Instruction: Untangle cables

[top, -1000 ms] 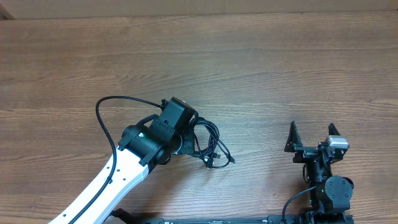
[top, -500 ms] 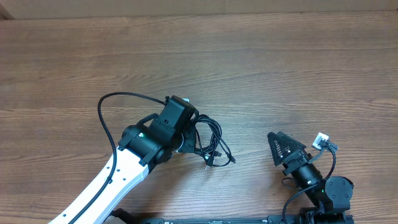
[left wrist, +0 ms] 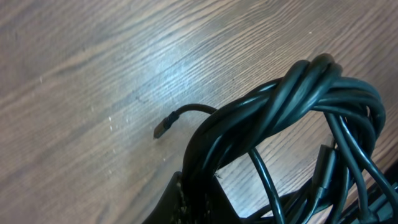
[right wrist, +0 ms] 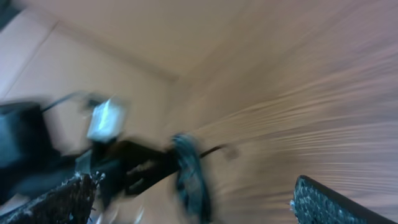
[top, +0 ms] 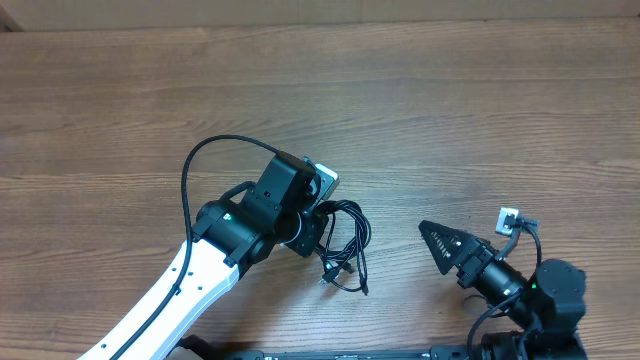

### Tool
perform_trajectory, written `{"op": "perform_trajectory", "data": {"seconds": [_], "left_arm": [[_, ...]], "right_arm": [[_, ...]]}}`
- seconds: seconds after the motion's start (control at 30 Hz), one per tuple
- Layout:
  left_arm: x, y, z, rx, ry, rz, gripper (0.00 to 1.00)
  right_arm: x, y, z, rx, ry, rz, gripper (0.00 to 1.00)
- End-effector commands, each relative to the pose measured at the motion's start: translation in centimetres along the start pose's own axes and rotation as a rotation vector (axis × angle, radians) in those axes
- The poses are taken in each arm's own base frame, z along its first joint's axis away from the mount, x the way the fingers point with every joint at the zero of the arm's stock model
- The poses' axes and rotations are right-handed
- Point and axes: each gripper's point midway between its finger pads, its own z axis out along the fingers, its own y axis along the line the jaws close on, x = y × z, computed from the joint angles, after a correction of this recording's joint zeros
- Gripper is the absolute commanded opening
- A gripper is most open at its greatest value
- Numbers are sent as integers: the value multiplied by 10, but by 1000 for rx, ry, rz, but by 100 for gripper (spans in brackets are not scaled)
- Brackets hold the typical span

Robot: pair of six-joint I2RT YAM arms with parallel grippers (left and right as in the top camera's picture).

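Finds the cables bunched in one dark tangle low on the bench, slightly right of centre, with loose loops trailing toward the near edge. From the left wrist, shows several strands of the cables twisted into a thick, rope-like arc lying across the left fingers, with one thin strand curling out to a small plug end just over the wood. Reads the left fingers as clenched on that tangle, with only one dark tip to make out at the bottom edge. From overhead, loses them entirely beneath the wrist block of the left arm. Puts the right fingers well apart from the tangle, off to its right and pointing toward it. From the right wrist, shows them spread wide, released, with nothing gripped.

Underneath, brown wood-grain bench top, matt, with a pale sheen near the plug end. Past the far edge, only a thin beige strip.

Cannot count the separate cords or follow where they cross. Right wrist view badly smeared: cables there no more than a dark streak, pale planes behind it too blurred to name. Left arm cut off at the bottom of the overhead view.
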Motion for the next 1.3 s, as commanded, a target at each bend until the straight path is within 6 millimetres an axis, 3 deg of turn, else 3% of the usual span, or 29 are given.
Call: {"op": "perform_trajectory", "data": {"seconds": [0.0, 0.17, 0.33, 0.4, 0.47, 0.6, 0.7, 0.83, 0.9, 1.0, 1.07, 1.27], "left_arm": [[-5, -10, -1, 45, -22, 126, 4], [-3, -36, -4, 197, -34, 281, 4], [-3, -45, -7, 253, -42, 282, 4], [-3, -46, -7, 256, -38, 248, 4], [-3, -45, -7, 256, -34, 206, 4], [-5, -45, -7, 253, -30, 126, 4], [-7, -32, -4, 175, -29, 41, 4], [-12, -1, -1, -1, -48, -91, 4], [-18, 8, -2, -47, -78, -139, 4], [-26, 17, -4, -77, -116, -176, 4], [-31, 21, -5, -65, -134, -234, 4], [-54, -8, -18, 260, -201, -217, 4]], "right_arm": [[25, 35, -1, -179, 205, -34, 100], [19, 28, 10, -173, 210, -106, 98], [13, -4, 31, -72, 216, -201, 77], [18, -1, 39, -96, 251, -209, 72], [31, 6, 48, -136, 308, -224, 62], [72, 12, 57, -175, 472, -203, 54], [94, 11, 63, -157, 550, -164, 41], [85, -1, 76, -50, 480, -92, 15], [76, 7, 81, -74, 438, -74, 5], [59, 33, 86, -169, 367, -76, 4], [54, 35, 87, -177, 346, -88, 4], [53, -23, 97, 95, 296, 24, 4]]}}
